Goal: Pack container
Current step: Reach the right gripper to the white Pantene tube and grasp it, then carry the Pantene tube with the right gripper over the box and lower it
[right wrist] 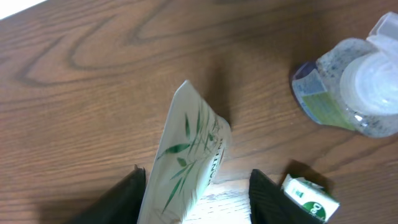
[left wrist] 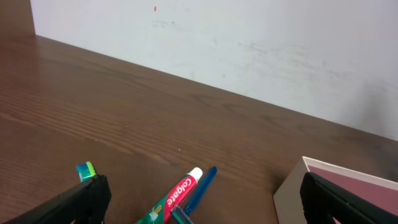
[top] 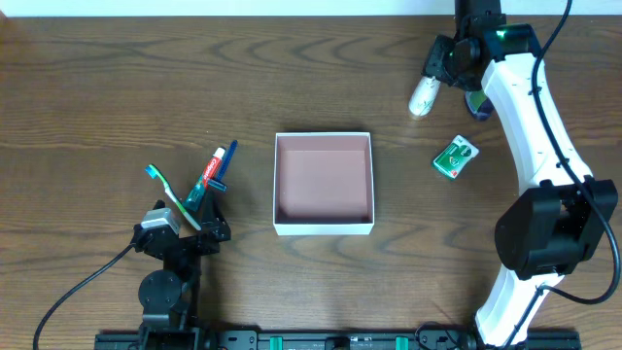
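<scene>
The white box (top: 324, 228) sits flat at the middle of the surface (top: 97, 87), mouth up, pinkish floor showing. It is near square, with no clear long axis, its walls parallel to the surface's edges. To its left, the left pincer (left wrist: 205, 186) gapes wide, toothpaste (left wrist: 176, 197) and toothbrush (left wrist: 86, 170) before it. Far right, the right pincer (right wrist: 198, 175) brackets a leaf-printed tube (right wrist: 186, 149); whether it grips cannot be told. A bottle (right wrist: 348, 93) and green packet (right wrist: 310, 198) lie nearby.

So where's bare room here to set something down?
The container floor is bare. Open table: the whole far-left stretch, and the strip between container and green packet. Crowded: toothpaste and toothbrush at the left claw; tube and clear bottle at the right claw.
</scene>
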You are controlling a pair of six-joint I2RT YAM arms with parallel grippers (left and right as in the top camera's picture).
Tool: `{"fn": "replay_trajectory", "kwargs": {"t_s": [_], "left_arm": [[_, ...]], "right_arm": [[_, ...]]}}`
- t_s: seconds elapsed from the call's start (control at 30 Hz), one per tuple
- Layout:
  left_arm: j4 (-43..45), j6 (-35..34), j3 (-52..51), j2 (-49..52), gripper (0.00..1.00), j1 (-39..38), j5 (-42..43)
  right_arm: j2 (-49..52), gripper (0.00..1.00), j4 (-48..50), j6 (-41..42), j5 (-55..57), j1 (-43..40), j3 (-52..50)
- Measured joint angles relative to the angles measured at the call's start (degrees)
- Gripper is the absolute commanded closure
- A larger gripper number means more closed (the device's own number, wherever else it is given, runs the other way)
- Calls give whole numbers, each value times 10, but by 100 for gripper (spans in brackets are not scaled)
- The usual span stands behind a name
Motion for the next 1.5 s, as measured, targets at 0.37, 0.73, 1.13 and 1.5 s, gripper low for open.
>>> {"fn": "replay_trajectory", "kwargs": {"t_s": [0.37, 0.73, 1.13, 1.5], "left_arm": [[0, 0, 0, 0, 2, 0, 0], [0, 0, 0, 0, 2, 0, 0], [0, 0, 0, 0, 2, 0, 0], [0, 0, 0, 0, 2, 0, 0]], "right_arm": [[0, 99, 2, -6, 12, 0, 0], [-9, 99, -9, -92, 11, 0, 0], [-218, 99, -66, -143, 24, 109, 7], [-242, 99, -112, -101, 38, 259, 11]]}}
